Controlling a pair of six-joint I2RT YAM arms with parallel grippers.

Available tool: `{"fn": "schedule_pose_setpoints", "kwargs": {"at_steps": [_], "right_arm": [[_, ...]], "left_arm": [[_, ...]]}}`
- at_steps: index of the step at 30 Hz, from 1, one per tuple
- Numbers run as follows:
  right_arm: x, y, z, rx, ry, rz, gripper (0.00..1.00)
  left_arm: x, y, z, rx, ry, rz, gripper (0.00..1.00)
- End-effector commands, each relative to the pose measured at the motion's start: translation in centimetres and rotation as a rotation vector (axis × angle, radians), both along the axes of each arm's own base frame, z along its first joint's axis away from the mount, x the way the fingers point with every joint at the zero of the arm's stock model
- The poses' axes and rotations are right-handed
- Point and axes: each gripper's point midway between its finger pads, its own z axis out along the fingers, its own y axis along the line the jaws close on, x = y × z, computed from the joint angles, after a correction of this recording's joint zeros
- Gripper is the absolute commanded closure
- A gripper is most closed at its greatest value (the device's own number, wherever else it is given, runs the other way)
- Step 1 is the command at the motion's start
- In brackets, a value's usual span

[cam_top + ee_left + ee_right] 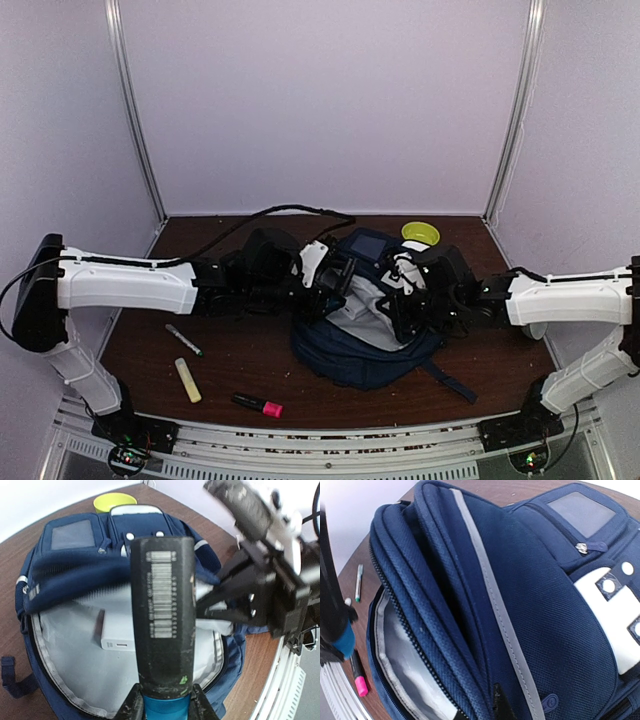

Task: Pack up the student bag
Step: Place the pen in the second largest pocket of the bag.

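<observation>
The student bag (365,345) lies mid-table, a navy backpack whose main compartment gapes to show light grey lining (75,665). My left gripper (162,704) is shut on a thick black marker with a barcode and blue end (162,615), held over the opening. That marker also shows in the right wrist view (335,625). A white power bank (117,636) rests inside the bag. My right gripper (482,712) is shut on the bag's upper flap (485,605), pinching the fabric and holding the mouth apart; in the top view it sits at the bag's right rim (405,292).
A yellow bowl (421,233) stands behind the bag. On the brown table to the left lie a green-and-white pen (184,340), a yellow highlighter (188,380) and a pink highlighter (258,404). A bag strap (450,380) trails to the front right.
</observation>
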Motion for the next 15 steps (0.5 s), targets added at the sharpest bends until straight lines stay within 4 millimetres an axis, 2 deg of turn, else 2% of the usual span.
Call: {"fn": "schedule_pose_setpoints", "kwargs": {"at_steps": [1, 5, 9, 11, 15], "right_arm": [[2.9, -4.1, -0.4, 0.064, 0.012, -0.219, 1.0], [3.6, -5.2, -1.1, 0.136, 0.07, -0.252, 1.0], [4.0, -5.2, -1.7, 0.199, 0.125, -0.222, 1.0], [3.8, -4.7, -1.7, 0.227, 0.137, -0.188, 1.0], [3.3, -4.0, -1.4, 0.276, 0.149, -0.124, 1.0]], "left_arm": [[0.4, -1.6, 0.5, -0.041, -0.034, -0.023, 1.0], [0.6, -2.0, -0.8, -0.02, -0.027, -0.02, 1.0], [1.1, -2.7, -2.0, 0.01, -0.016, -0.021, 1.0], [1.4, -3.1, -1.9, 0.012, -0.02, -0.02, 1.0], [2.0, -3.6, -0.5, -0.011, -0.043, -0.003, 1.0]]}}
